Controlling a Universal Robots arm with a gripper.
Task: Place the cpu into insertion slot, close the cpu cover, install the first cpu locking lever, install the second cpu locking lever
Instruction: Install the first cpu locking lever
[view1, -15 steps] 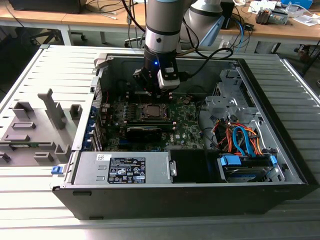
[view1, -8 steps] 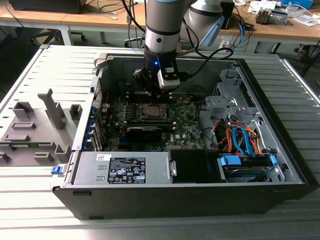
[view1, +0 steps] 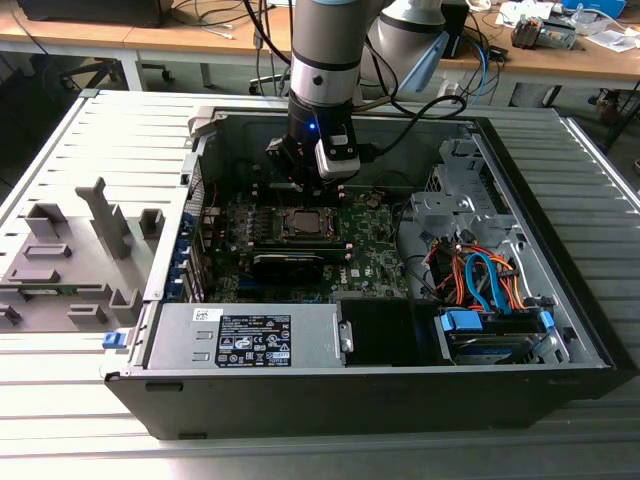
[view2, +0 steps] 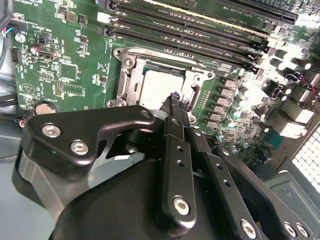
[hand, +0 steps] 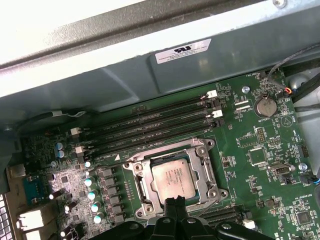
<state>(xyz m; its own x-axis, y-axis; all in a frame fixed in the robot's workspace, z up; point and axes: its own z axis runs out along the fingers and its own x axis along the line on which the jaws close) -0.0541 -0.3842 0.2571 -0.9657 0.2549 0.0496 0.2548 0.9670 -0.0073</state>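
The cpu (hand: 172, 177) lies flat in its socket on the green motherboard (hand: 260, 135), its dull silver top facing up; it also shows in the exterior view (view1: 305, 222) and the second wrist view (view2: 156, 86). The silvery cpu cover (hand: 206, 172) lies down around the chip as a frame, seen too in the second wrist view (view2: 130, 75). My gripper (view2: 175, 97) hangs just above the socket's edge, fingers shut together with nothing between them. In the first wrist view the gripper's tips (hand: 175, 202) sit at the near rim of the cover. In the exterior view the gripper (view1: 300, 188) is right behind the socket.
Black memory slots (hand: 150, 125) run beside the socket. The open case (view1: 560, 250) holds a power supply (view1: 250, 335) in front, a drive cage with orange and blue cables (view1: 480, 280) on the exterior view's right, and a black card (view1: 288, 262) near the socket. A grey fixture (view1: 70, 250) stands outside the case.
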